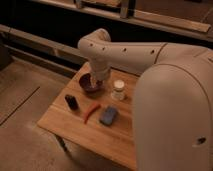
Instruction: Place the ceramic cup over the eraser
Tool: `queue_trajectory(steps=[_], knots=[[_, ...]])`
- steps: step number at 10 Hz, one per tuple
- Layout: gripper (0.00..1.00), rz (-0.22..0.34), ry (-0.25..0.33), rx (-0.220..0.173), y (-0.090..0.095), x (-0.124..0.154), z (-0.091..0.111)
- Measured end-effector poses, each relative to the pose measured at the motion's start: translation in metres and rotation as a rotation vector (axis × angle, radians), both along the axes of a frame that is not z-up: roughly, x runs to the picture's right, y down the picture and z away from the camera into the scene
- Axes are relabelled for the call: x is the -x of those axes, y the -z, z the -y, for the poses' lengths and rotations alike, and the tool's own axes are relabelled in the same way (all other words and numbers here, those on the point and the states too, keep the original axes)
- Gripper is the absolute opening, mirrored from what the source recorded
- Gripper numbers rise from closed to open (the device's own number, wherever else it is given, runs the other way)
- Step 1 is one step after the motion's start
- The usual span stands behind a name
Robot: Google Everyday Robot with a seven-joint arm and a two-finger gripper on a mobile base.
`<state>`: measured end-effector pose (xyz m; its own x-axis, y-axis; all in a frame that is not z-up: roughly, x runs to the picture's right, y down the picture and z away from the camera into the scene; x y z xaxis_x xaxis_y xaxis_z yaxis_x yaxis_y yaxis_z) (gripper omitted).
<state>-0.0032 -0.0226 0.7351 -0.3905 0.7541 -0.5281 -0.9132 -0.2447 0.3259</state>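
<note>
The ceramic cup (118, 90) is small, white and jar-like, and stands upright on the wooden table (75, 132) toward its back right. The eraser (71, 102) is a stubby black block at the table's left. My gripper (98, 81) hangs from the white arm (130, 52) high above the table, in front of the dark maroon bowl (90, 84) in view, to the left of the cup and behind and right of the eraser. The gripper is in plain view below the arm's wrist.
A thin red-orange stick (90, 111) lies mid-table, with a flat blue-grey pad (108, 116) to its right. The robot's big white body (175, 120) fills the right side. Dark metal rails run behind the table; concrete floor is to the left.
</note>
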Motion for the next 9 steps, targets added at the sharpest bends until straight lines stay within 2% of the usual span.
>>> queue_trajectory(steps=[1, 2, 4, 6, 9], knots=[[0.65, -0.033, -0.001, -0.017, 0.001, -0.009, 0.012], [0.65, -0.095, 0.015, -0.047, 0.005, -0.024, 0.032], [0.65, -0.131, 0.019, -0.076, 0.009, -0.035, 0.050], [0.65, -0.081, -0.014, -0.106, 0.009, -0.034, 0.065], [0.65, 0.088, -0.128, -0.118, -0.009, -0.038, 0.073]])
